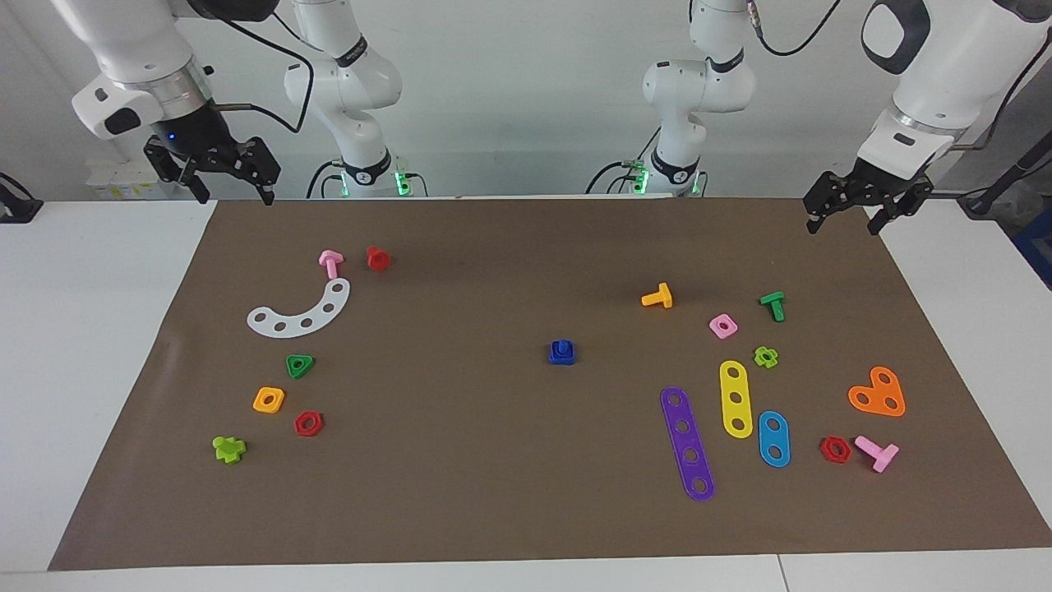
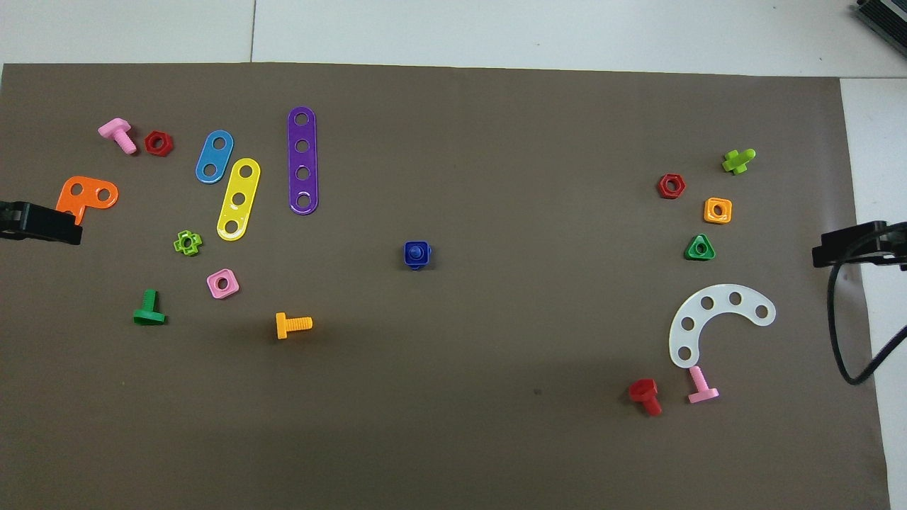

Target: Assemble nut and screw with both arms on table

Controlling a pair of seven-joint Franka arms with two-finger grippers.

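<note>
The blue square nut [image 1: 562, 358] [image 2: 408, 256] lies in the middle of the brown mat [image 1: 493, 493] on the white table [image 1: 90, 345]. The blue screw [image 1: 561, 346] [image 2: 417, 251] sits in the nut's hole with its round end pointing up; its head is hidden under the nut. My right gripper [image 1: 232, 191] [image 2: 850, 248] hangs open and empty above the mat's edge at the right arm's end. My left gripper [image 1: 845, 220] [image 2: 39, 223] hangs open and empty above the mat's edge at the left arm's end. Both are well away from the blue pair.
Toward the right arm's end lie a white curved strip [image 1: 302, 312], pink and red bolts, a green triangular nut [image 1: 300, 365], an orange nut and a red nut. Toward the left arm's end lie purple [image 1: 688, 444], yellow and blue strips, an orange plate, a pink nut and several bolts.
</note>
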